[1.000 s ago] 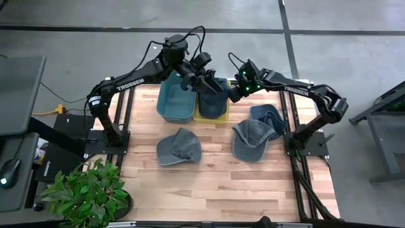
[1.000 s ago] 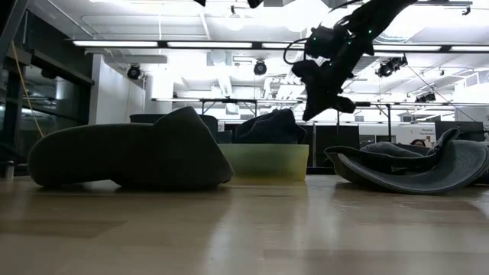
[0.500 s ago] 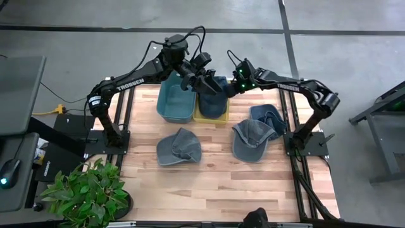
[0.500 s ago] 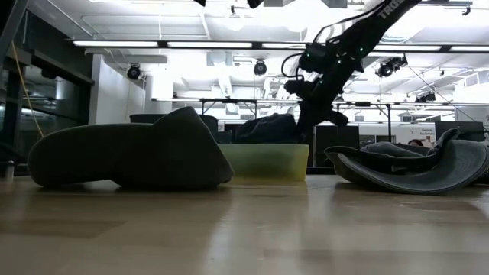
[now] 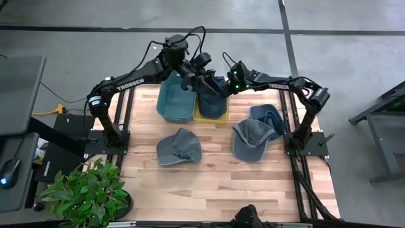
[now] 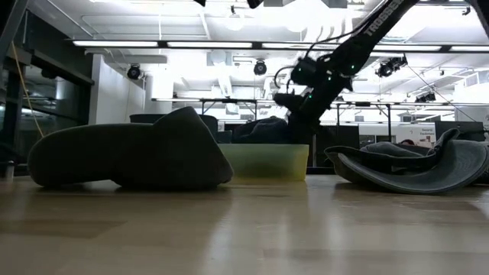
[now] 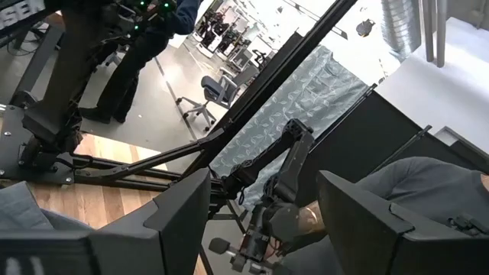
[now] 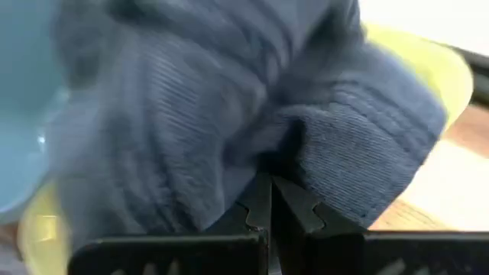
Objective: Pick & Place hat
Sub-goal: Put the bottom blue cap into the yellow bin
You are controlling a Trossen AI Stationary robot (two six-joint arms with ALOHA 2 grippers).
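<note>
1. Hat: dark blue, bunched in the yellow bin at the far side of the wooden table, rising above the bin's rim.
2. Right gripper: fingers fully closed, tips pressed against the hat's fabric; no fold is seen between them.
3. Left gripper: above the same bin, fingers spread apart; they do not touch the hat.
4. Blue bin: just beside the yellow bin, on its left.
5. Three other hats on the table: one near the middle, two on the right.
6. Potted plant: near left corner.
</note>
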